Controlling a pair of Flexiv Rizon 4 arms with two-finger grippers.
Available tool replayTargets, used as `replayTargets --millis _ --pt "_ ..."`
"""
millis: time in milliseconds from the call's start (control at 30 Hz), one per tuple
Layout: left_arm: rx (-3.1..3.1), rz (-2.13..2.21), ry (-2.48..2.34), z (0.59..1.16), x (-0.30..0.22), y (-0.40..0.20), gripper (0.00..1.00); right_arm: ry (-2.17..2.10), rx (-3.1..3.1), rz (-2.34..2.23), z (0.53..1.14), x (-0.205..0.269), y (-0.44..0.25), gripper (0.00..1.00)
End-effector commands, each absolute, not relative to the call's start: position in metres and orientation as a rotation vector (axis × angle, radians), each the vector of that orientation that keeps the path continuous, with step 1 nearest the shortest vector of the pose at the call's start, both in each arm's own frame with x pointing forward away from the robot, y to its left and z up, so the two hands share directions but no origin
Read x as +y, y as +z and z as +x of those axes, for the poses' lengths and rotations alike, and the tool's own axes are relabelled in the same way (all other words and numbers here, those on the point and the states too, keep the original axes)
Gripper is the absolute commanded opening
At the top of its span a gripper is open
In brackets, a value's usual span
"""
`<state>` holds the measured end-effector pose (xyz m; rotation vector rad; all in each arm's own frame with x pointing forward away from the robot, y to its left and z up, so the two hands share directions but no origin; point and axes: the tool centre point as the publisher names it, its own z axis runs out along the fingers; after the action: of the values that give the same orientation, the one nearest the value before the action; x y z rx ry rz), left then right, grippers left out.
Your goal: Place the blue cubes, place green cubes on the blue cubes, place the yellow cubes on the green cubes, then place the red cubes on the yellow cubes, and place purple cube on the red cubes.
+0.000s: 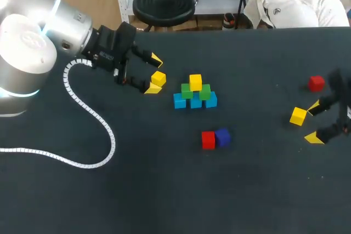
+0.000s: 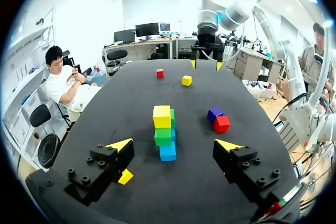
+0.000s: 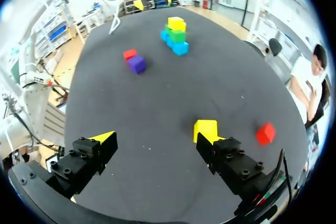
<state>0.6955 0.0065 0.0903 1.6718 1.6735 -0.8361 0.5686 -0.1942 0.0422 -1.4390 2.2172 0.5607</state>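
A small pyramid stands mid-table: blue cubes (image 1: 196, 102) at the base, green cubes (image 1: 187, 92) on them, one yellow cube (image 1: 195, 81) on top; it shows ahead of my left gripper (image 2: 174, 145) too. That left gripper (image 1: 153, 73) is open, left of the pyramid, with a loose yellow cube (image 1: 158, 78) (image 2: 125, 177) beside one finger. A red cube (image 1: 208, 140) and a purple cube (image 1: 222, 136) touch in front of the pyramid. My right gripper (image 1: 313, 123) (image 3: 157, 140) is open at the right edge, beside another yellow cube (image 1: 298, 116) (image 3: 205, 128). A second red cube (image 1: 315, 83) (image 3: 265, 133) lies behind it.
The left arm's white coiled cable (image 1: 93, 119) trails over the dark table (image 1: 164, 190) at the left. The table's far edge (image 1: 247, 28) runs behind the cubes.
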Motion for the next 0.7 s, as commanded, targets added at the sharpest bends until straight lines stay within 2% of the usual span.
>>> replayTargets --millis 33,700 --pt "1.669 1.672 -0.837 0.6956 0.0075 0.0897 1.0 0.484 2.206 -1.385 0.5709 -0.1973 0.0377 1.0" --pt "1.669 1.672 -0.837 0.6956 0.0075 0.0897 1.0 0.535 2.203 -1.387 0.58 -0.1973 0.0409 1.0"
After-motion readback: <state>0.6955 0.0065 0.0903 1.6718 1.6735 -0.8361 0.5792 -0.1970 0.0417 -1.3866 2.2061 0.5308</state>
